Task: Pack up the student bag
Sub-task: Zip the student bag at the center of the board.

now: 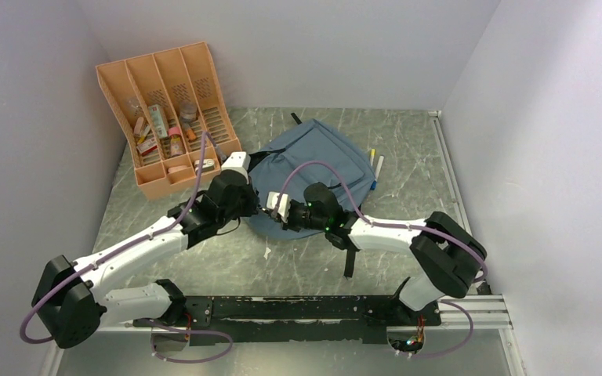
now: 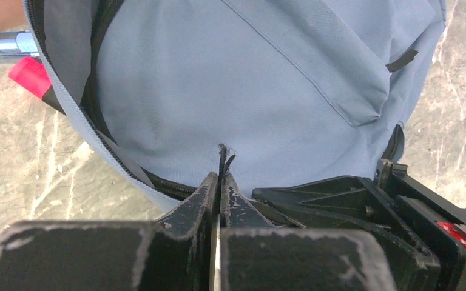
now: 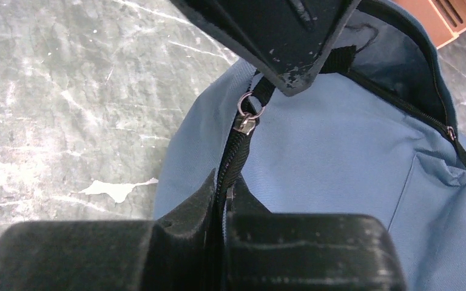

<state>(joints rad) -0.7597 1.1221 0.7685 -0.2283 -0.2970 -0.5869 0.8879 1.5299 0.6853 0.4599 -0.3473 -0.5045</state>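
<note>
The orange organizer [image 1: 157,188] at upper left has four slots holding small bottles and boxes, too crowded to count. The one student bag [image 1: 321,157] lies mid-table, its zipper partly open onto a dark inside whose contents I cannot make out. The left gripper [image 2: 220,179] is clamped on the black zipper pull [image 2: 223,156]. The right gripper [image 3: 223,193] pinches the bag's zipper edge. Two pale pens [image 1: 377,161] lie just right of the bag. Bare table [image 1: 227,266] spreads below it, with walls on three sides.

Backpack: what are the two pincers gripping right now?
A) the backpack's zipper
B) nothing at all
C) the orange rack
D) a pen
A: the left pincer is shut on the black zipper pull, and the right pincer is shut on the zipper track of the backpack.
</note>
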